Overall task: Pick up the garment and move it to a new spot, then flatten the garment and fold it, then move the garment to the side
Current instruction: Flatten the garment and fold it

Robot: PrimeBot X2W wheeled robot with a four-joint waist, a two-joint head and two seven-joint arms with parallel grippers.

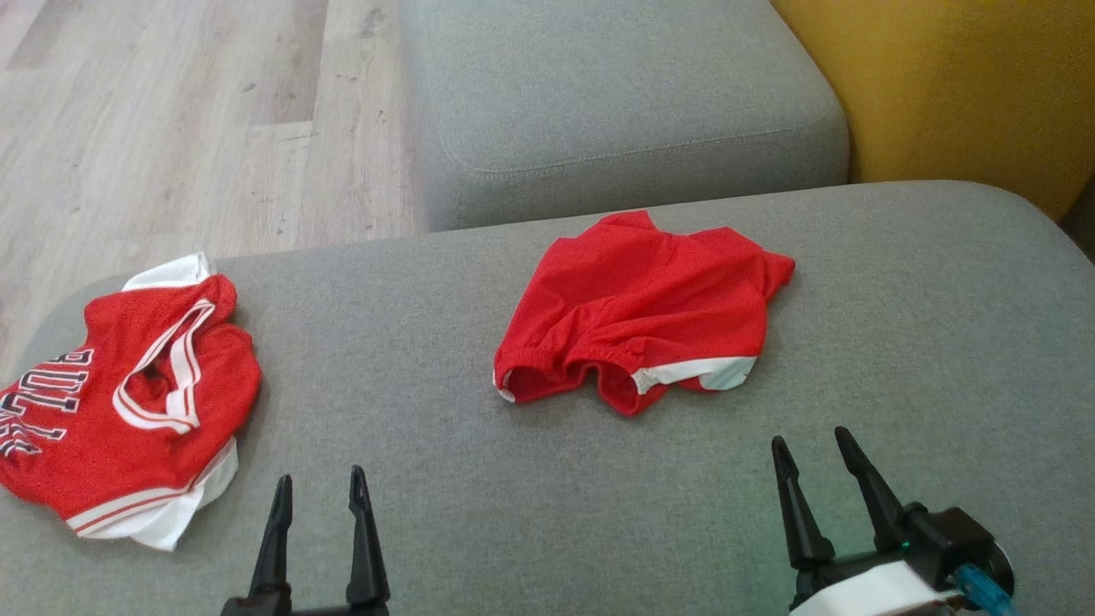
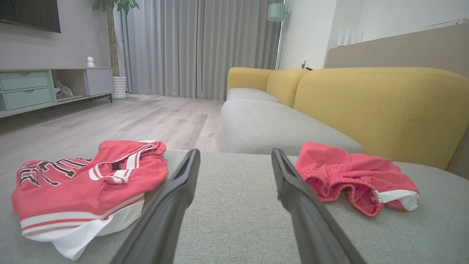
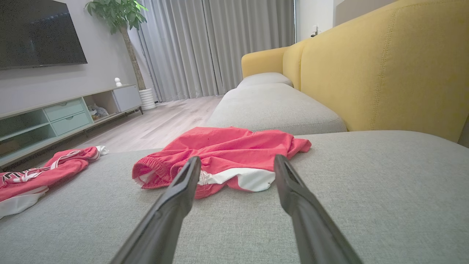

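The left gripper (image 1: 318, 476) and right gripper (image 1: 810, 436) stand released, empty, probably ready for the crumpled red shorts (image 1: 637, 316) at twelve o'clock.

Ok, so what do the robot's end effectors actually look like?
The left end effector has two long, black, tapering fingers ending in narrow tips. The right end effector matches it, with a black block behind the fingers, a white housing and a blue cable.
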